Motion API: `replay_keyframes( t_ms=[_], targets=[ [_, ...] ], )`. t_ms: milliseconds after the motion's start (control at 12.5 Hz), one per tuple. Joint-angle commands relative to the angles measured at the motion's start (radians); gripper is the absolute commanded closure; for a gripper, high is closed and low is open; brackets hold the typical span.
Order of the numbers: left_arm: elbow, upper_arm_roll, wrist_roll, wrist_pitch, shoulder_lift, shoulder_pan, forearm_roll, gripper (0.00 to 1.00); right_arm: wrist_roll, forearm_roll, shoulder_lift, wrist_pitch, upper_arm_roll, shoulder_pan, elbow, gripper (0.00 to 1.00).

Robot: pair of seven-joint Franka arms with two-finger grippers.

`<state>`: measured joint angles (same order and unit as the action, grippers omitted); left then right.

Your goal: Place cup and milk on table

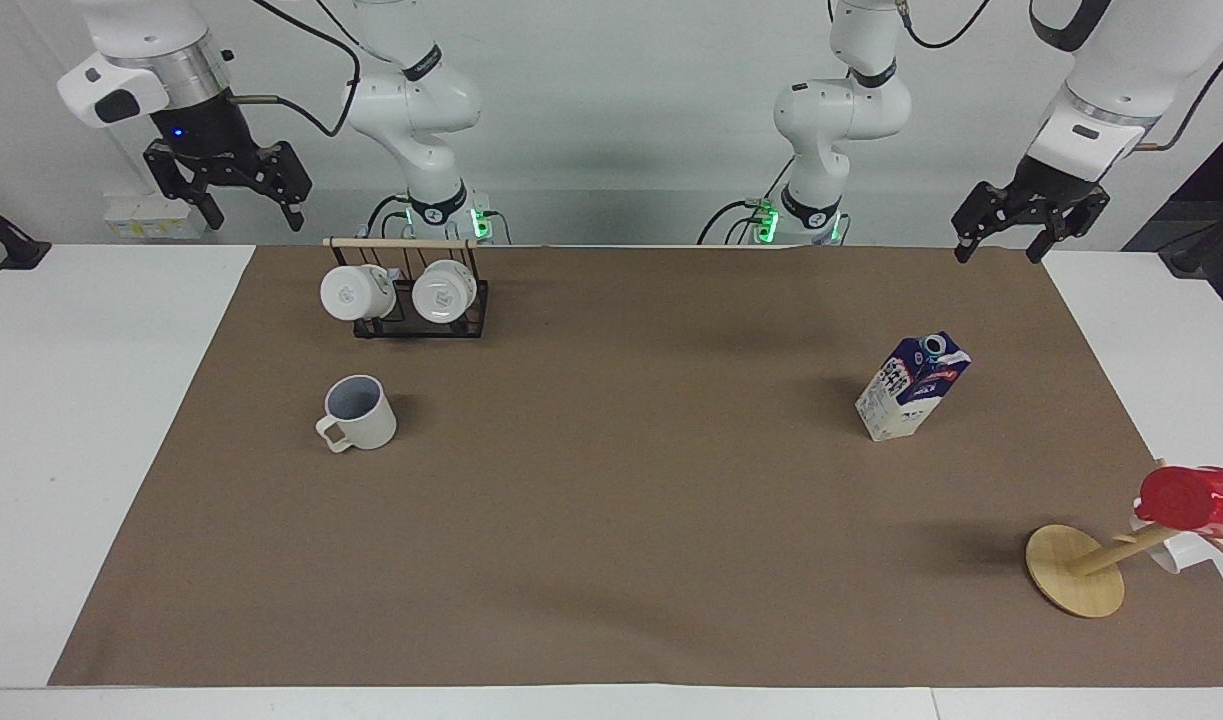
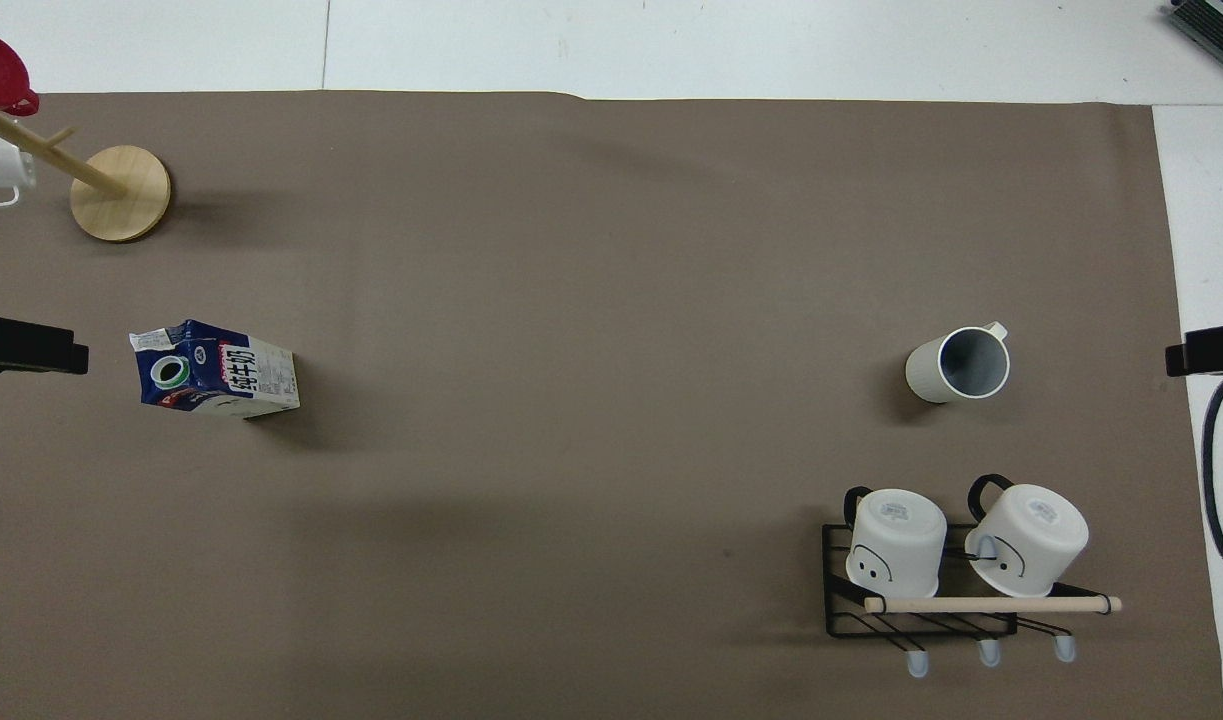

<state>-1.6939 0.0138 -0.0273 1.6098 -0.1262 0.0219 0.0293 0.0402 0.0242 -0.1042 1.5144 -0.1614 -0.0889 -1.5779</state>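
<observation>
- The cup is a smooth cream mug with a square handle. It stands upright on the brown paper sheet of the table, just a bit farther from the robots than the wire rack.
- The milk is a boxy blue and white carton with a round cap. It stands toward the left arm's end.
- Both look set down for good.
- The left gripper and right gripper hang up high with jaws apart, holding nothing. They seem to wait.

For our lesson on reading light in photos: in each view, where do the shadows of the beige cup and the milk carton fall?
Facing view: soft shadow beside the cup toward the table's middle; the milk carton's also falls toward the middle. Overhead view: the cup and carton again shade toward the middle, so lighting seems diffuse.
</observation>
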Motion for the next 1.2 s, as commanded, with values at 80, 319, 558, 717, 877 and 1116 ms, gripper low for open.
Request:
replay_keyframes(
  t_ms=[80,319,558,717,877,1116],
  targets=[
    [0.017,0.006,0.010,-0.019,0.004,0.010,-0.017,0.00,-0.029,-0.004,-0.023,0.024,0.005,0.000,-0.031,0.00],
    [0.017,0.006,0.010,-0.019,0.004,0.010,-0.017,0.00,-0.031,0.002,-0.023,0.030,0.005,0.000,-0.034,0.00],
    [0.017,0.006,0.010,-0.019,0.004,0.010,-0.017,0.00,-0.031,0.002,-0.023,0.040,0.007,0.000,-0.036,0.00],
    [0.017,0.006,0.010,-0.019,0.004,0.010,-0.017,0.00,-0.031,0.002,-0.023,0.040,0.007,0.000,-0.036,0.00],
    [0.017,0.006,0.010,-0.019,0.004,0.010,-0.017,0.00,-0.034,0.002,-0.023,0.040,0.007,0.000,-0.036,0.00],
    [0.017,0.006,0.010,-0.019,0.004,0.010,-0.017,0.00,-0.068,0.003,-0.025,0.041,0.007,0.000,-0.036,0.00]
  ],
)
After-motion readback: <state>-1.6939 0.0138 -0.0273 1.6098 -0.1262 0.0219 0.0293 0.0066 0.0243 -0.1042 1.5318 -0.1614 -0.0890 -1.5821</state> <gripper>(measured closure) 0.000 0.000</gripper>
